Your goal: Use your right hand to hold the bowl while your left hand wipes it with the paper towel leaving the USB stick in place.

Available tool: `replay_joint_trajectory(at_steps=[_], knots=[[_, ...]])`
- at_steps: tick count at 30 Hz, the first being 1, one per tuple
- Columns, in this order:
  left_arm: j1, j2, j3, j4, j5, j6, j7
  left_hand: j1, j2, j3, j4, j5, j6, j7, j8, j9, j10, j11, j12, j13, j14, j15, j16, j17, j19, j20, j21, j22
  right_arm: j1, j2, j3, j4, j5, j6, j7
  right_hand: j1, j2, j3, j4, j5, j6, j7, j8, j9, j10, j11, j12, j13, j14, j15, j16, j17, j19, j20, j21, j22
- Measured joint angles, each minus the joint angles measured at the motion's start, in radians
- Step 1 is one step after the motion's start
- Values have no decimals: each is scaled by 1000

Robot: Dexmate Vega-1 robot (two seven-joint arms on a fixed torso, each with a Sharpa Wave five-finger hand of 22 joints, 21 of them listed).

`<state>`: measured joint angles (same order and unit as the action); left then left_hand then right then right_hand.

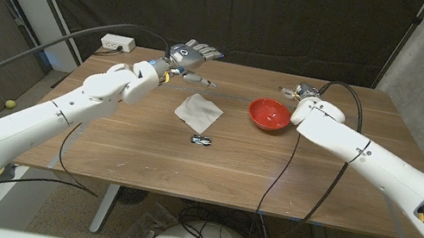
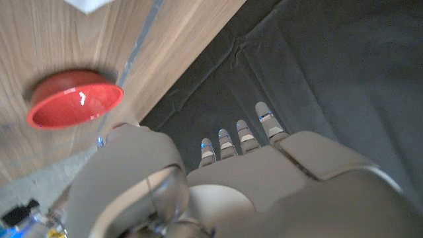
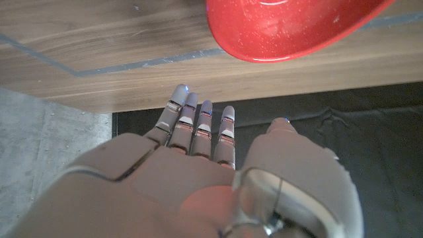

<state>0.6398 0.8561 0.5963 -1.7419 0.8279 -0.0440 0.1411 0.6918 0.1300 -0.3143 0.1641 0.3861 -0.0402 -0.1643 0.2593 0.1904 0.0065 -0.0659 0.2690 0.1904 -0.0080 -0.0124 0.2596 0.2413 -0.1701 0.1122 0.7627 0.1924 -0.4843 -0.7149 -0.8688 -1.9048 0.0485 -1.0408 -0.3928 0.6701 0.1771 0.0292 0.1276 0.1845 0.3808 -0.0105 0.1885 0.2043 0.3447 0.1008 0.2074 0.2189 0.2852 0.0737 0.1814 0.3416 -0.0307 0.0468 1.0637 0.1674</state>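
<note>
The left hand [image 1: 193, 53] is hovering over the far left part of the table [image 1: 145, 151], fingers spread apart and holding nothing; in the left wrist view its fingers [image 2: 243, 135] are reaching out straight against the dark curtain [image 2: 330, 66]. The right hand [image 1: 302, 92] is hovering near the far edge of the table, just behind the bowl [image 1: 270, 114] and apart from it; in the right wrist view its fingers [image 3: 198, 122] are lying straight and close together, gripping nothing. The red bowl is standing upright on the table right of centre, just in front of the right hand. The paper towel [image 1: 198, 111] is lying flat on the table between the two hands, left of the bowl and well apart from it. The USB stick [image 1: 202, 141] is lying on the wood just in front of the paper towel, nearer the robot. A white power strip [image 1: 117, 44] is sitting on the far left corner of the table
</note>
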Motion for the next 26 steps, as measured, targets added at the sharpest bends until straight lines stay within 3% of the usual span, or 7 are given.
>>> replay_joint_trajectory(at_steps=[7,9,13,15,19,21,26], knots=[[39,-10,-64,98,-193,-151,155,-33,33,5,5,0,28,-18,0,0,26,-6,2,0,17,0,3,-5,0,0,-5,-2,-127,7,112,38,-17,226,-64,-95,3,0,36,-4,-79,-7,-8,-5,-38,-13,-4,-15,-63,-15,0,-29,-49,-8,-49,3],[45,-15,-77,129,-193,-151,155,-33,33,4,4,0,33,-23,0,0,31,0,2,0,17,0,3,-5,0,0,-9,-2,-154,16,125,46,-23,293,-76,-123,0,-6,44,-4,-94,-5,-8,-5,-38,-13,-4,-15,-66,-18,0,-35,-49,-7,-57,3],[52,-25,-99,186,-328,-286,220,-42,42,4,4,0,48,-23,0,0,43,3,2,0,17,0,3,-8,0,0,-9,-2,-186,30,174,83,-41,416,-98,-176,-9,-18,56,-4,-105,-9,-8,-5,-40,-12,-4,-20,-79,-30,0,-46,-53,-11,-70,3],[54,-33,-110,228,-369,-337,237,-42,42,7,7,0,53,-21,0,-1,49,7,2,0,17,0,3,-9,0,0,-9,-2,-199,39,188,96,-53,476,-111,-210,-15,-30,53,-4,-108,-13,-8,-5,-40,-12,-4,-21,-90,-41,0,-54,-55,-13,-78,3],[54,-40,-124,286,-422,-415,259,-55,45,9,9,0,89,-11,7,-5,67,0,2,0,22,-5,3,-13,0,0,-9,-2,-220,62,211,118,-106,576,-147,-282,-18,-49,50,8,-104,-17,0,-6,-46,-17,0,-24,-125,-61,0,-77,-101,-46,-117,3],[54,-45,-129,315,-438,-448,267,-56,44,12,5,0,90,-12,7,-5,67,0,2,0,22,-5,3,-14,0,0,-9,-2,-226,71,216,120,-132,588,-161,-294,-16,-54,45,12,-99,-22,4,-9,-46,-17,4,-26,-133,-70,0,-87,-125,-55,-133,1],[48,-58,-133,387,-486,-529,271,-71,42,13,4,0,87,-9,-1,-5,64,2,2,0,22,-5,-5,-15,0,0,-20,-2,-242,98,223,116,-183,591,-180,-298,-20,-47,38,16,-88,-25,8,-9,-32,-26,4,-29,-135,-72,0,-103,-131,-61,-146,0]])
